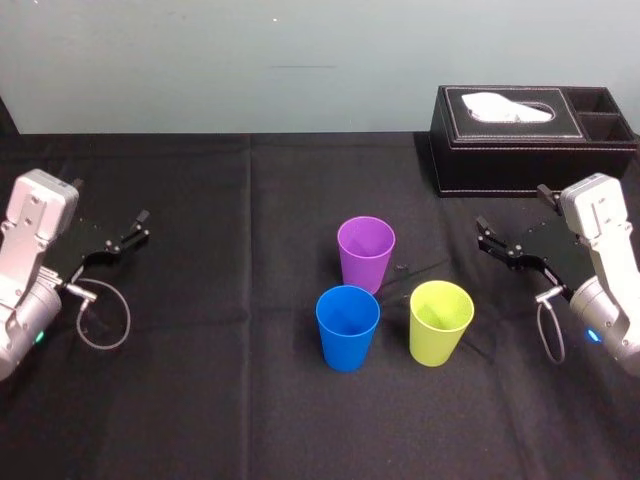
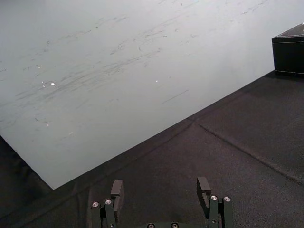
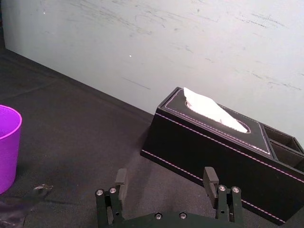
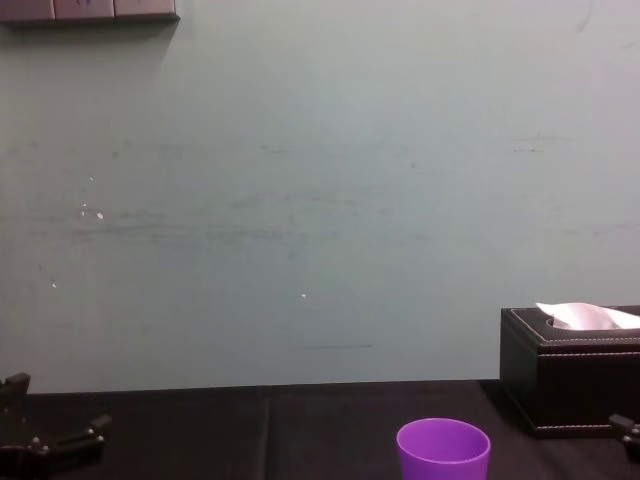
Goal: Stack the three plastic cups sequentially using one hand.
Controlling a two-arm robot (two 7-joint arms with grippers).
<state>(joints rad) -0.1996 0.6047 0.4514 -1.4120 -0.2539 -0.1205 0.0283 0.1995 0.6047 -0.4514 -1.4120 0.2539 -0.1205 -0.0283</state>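
Three plastic cups stand upright and apart on the black cloth at the table's middle: a purple cup [image 1: 366, 251] [image 3: 7, 145] [image 4: 443, 452] at the back, a blue cup [image 1: 347, 326] front left, a yellow-green cup [image 1: 440, 320] front right. My right gripper [image 1: 495, 240] [image 3: 166, 179] hovers open to the right of the cups, empty, a short way from the yellow-green one. Far to the left, my left gripper [image 1: 132, 231] [image 2: 160, 189] rests open and empty over bare cloth.
A black leather tissue box [image 1: 530, 135] [image 3: 218, 147] [image 4: 570, 365] with a white tissue stands at the back right, just behind my right gripper. A pale wall [image 1: 200, 60] rises behind the table. Cables loop below each wrist.
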